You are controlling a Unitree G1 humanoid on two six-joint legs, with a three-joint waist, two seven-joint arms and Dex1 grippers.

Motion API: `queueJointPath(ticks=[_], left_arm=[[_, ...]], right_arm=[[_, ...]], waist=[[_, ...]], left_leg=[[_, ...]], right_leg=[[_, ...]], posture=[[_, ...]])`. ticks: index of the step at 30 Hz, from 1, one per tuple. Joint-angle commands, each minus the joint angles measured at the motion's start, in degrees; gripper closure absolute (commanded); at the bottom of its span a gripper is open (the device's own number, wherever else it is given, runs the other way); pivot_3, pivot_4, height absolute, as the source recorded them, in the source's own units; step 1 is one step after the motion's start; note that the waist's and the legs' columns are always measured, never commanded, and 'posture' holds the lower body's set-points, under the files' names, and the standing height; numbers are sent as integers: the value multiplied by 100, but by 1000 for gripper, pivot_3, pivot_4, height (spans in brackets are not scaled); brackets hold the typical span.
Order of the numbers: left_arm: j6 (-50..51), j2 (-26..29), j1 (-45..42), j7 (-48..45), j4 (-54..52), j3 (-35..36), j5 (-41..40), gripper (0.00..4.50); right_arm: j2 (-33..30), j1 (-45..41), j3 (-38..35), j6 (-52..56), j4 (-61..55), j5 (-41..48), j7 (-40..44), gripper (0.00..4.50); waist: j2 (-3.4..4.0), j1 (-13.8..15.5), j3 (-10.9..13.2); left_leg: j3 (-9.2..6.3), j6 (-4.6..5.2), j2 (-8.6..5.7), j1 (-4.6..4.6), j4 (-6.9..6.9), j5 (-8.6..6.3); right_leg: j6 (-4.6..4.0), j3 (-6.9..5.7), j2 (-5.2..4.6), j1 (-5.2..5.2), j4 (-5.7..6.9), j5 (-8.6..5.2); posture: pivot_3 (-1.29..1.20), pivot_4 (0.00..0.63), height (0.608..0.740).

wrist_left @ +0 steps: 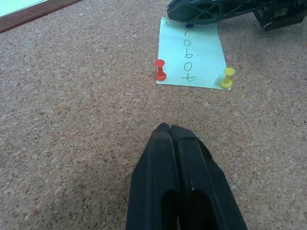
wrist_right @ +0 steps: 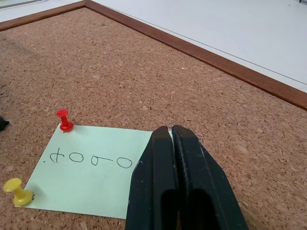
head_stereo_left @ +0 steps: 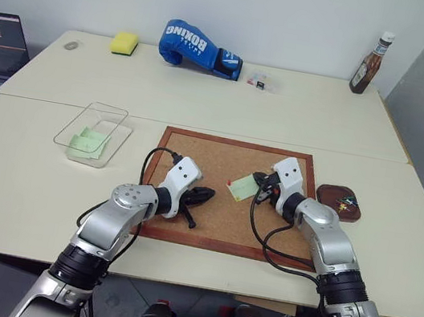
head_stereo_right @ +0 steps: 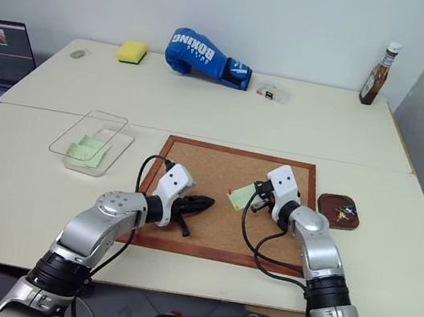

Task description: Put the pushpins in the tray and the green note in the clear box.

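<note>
Cork is what both of your grippers hang over: one cork board [head_stereo_left: 220, 209] in a reddish wood frame, lying flat on the near table [head_stereo_left: 19, 191], largest item after the two pale tables.

Count next one blue boxing glove [head_stereo_left: 194, 46], one brown sauce bottle [head_stereo_left: 372, 65], one yellow sponge [head_stereo_left: 124, 43] and one tiny clear case [head_stereo_left: 258, 80], all on the far table and well apart from your work.

One clear box [head_stereo_left: 94, 132] sits left of the board; you can see pale green paper already lying in it.

One tray [head_stereo_left: 339, 202], dark reddish-brown, sits just beside the board's right edge with a few small coloured bits inside, too small to tell apart.

Two grippers: your left gripper [wrist_left: 170, 128] has its fingers pressed together with nothing between them, low over bare cork. Your right gripper [wrist_right: 171, 128] is likewise pressed together at the note's right edge; a dark blue spot shows at its tips in the left wrist view, and whether a pin is pinched you cannot tell.

One green note [wrist_right: 91, 170], lettered "robot", lies on the board.

Two pushpins stand upright in its left corners: one red pushpin [wrist_left: 160, 70], one yellow pushpin [wrist_left: 227, 77].
</note>
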Motion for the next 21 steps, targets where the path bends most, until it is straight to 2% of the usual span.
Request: queueJointPath(ticks=[1, 7, 21], left_arm=[[120, 12, 68, -13, -60, -122, 44, 4500], [195, 23, 78, -42, -64, -166, 43, 4500], [650, 141, 99, -16, 0, -462, 225, 4500]], right_arm=[[24, -1, -132, -93, -135, 122, 28, 4484], [93, 123, -295, -219, -606, 436, 148, 4484], [49, 312, -388, -323, -931, 487, 91, 4484]], waist=[[0, 0, 0], [0, 5, 1], [0, -1, 0]], left_leg=[[0, 0, 0, 0, 0, 0], [0, 0, 0, -1, -3, 0], [-1, 0, 0, 7, -14, 0]], right_leg=[[0, 0, 0, 0, 0, 0], [0, 0, 0, -1, -1, 0], [-3, -1, 0, -1, -3, -3]], posture=[[0, 150, 740], [0, 150, 740], [0, 150, 740]])
